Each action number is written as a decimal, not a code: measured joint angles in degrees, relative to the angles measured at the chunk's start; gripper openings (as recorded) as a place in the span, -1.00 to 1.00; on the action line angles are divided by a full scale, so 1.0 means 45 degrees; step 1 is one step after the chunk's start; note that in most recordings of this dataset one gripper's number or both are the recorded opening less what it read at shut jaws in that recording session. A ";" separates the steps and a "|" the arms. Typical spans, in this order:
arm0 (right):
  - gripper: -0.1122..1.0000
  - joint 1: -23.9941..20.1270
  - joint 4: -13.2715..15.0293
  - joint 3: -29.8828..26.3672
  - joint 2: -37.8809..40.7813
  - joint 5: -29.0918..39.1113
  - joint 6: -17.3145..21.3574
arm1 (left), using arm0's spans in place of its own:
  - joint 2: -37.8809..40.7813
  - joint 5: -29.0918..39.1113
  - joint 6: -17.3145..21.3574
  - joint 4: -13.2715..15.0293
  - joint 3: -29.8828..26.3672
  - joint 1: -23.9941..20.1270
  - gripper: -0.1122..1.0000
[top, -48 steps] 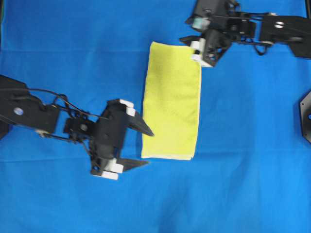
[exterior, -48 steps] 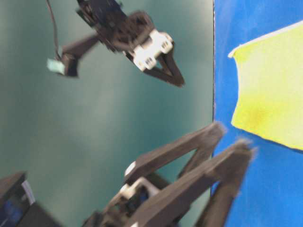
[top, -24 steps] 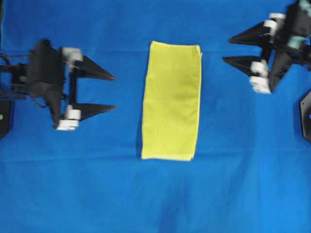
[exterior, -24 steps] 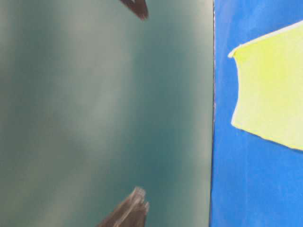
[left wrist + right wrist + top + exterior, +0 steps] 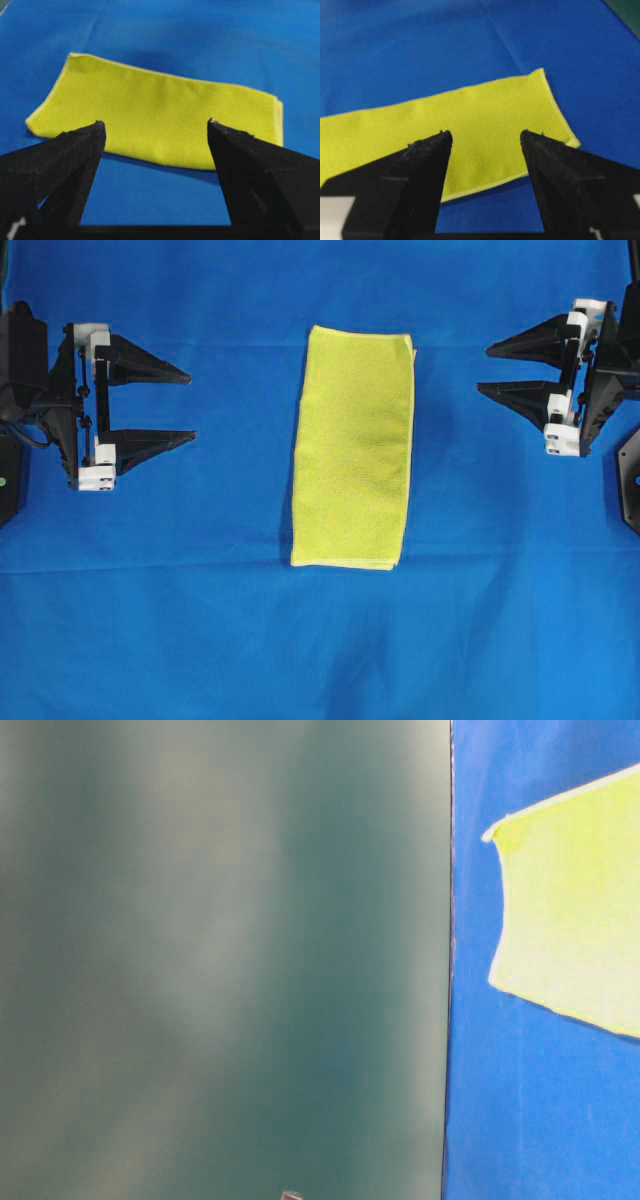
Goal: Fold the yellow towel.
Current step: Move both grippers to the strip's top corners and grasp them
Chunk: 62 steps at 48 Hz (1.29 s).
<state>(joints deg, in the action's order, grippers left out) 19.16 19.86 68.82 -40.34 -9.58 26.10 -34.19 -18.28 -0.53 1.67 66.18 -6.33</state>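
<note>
Yellow towel lies folded into a long strip mid-table on the blue cloth. Left gripper and right gripper sit well apart on either side of it, fingers spread wide, pointing at it, holding nothing.

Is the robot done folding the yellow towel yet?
Looks done or nearly: the towel lies as a narrow folded strip, with doubled edges at one end, on the blue cloth. Nothing is in hand: left gripper and right gripper are open, off to the sides. Maybe one more fold.
</note>
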 measured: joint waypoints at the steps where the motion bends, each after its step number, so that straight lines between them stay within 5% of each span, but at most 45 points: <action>1: 0.30 0.0000 0.0000 0.0020 0.0000 0.0000 0.0000 | 0.0000 -0.0020 0.0000 0.0020 0.0000 -0.0020 0.60; 23: 0.30 0.0039 -0.0078 -0.1035 0.0820 0.1289 0.0078 | 0.1367 -0.0039 0.0156 0.0000 -0.0937 -0.0430 0.60; 39: 0.29 0.1074 0.0352 -0.3516 0.4805 0.3320 -0.0078 | 0.5313 0.0586 0.0293 0.0000 -0.3828 -0.2305 0.60; 62: 0.29 0.1914 0.0918 -0.5703 0.9844 0.3437 -0.0078 | 1.0664 0.0195 0.0293 0.0020 -0.6699 -0.3691 0.60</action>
<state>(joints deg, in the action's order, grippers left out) 27.77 23.99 43.15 3.96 5.89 25.75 13.80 -17.40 0.79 1.76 36.04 -22.94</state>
